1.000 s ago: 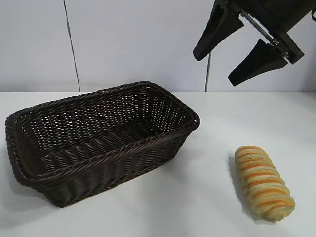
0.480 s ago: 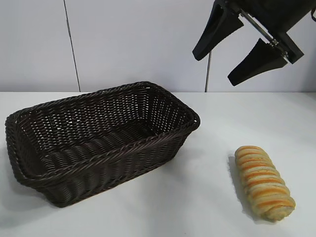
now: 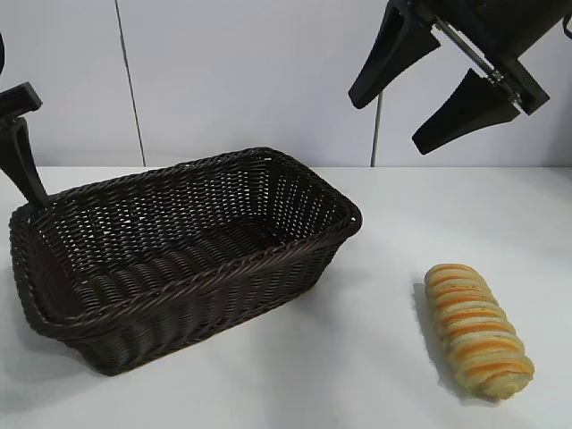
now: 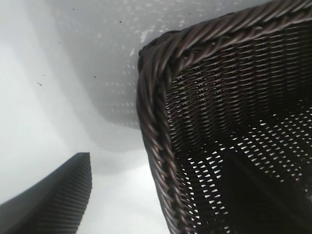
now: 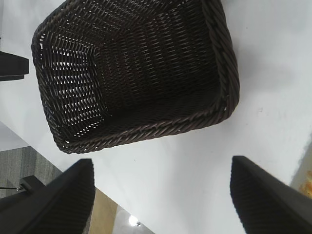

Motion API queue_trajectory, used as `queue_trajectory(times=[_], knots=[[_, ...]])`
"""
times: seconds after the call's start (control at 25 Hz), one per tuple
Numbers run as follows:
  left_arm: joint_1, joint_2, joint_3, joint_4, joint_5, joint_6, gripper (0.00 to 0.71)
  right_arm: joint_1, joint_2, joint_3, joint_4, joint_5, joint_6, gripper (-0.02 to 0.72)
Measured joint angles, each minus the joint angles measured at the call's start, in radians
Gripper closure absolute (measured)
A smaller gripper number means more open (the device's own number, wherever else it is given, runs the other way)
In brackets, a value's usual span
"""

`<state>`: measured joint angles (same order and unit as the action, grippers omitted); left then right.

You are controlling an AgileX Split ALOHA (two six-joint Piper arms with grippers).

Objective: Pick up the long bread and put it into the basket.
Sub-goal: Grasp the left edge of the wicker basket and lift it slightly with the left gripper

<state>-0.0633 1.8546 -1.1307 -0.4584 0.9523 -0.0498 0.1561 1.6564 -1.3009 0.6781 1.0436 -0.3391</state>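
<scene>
White table [image 3: 375, 375]: long bread [image 3: 475, 328] lengthwise front-to-back.

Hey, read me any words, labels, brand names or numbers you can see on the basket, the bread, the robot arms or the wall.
No readable text in any view.
Dark brown woven wicker basket: no label or tag.
Long ridged tan-and-orange bread: no wrapper or print.
Black right hand and black left hand: no markings visible.
White table and pale wall: no signs.

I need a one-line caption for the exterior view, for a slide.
Long bread lies on the table right of the empty basket; open right gripper above, left gripper at basket's far-left corner.
</scene>
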Motion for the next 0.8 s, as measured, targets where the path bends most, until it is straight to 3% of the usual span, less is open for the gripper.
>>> queue_trajectory(times=[0.2,0.24,0.32,0.4,0.6,0.8], knots=[[-0.03,0.041,0.001,-0.006,-0.046,-0.015,0.204,0.0,0.0,0.0,0.0,-0.002,0.0,0.168],[-0.03,0.041,0.001,-0.006,-0.052,-0.015,0.265,0.0,0.0,0.0,0.0,-0.003,0.0,0.168],[-0.03,0.041,0.001,-0.001,-0.06,-0.015,0.514,0.0,0.0,0.0,0.0,-0.005,0.0,0.168],[-0.03,0.041,0.0,-0.016,-0.063,-0.027,0.601,0.0,0.0,0.0,0.0,-0.007,0.0,0.168],[-0.03,0.041,-0.013,0.005,-0.005,-0.022,0.609,0.0,0.0,0.0,0.0,-0.007,0.0,0.168],[-0.03,0.027,-0.148,0.083,0.15,-0.024,0.609,0.0,0.0,0.0,0.0,-0.007,-0.002,0.168]])
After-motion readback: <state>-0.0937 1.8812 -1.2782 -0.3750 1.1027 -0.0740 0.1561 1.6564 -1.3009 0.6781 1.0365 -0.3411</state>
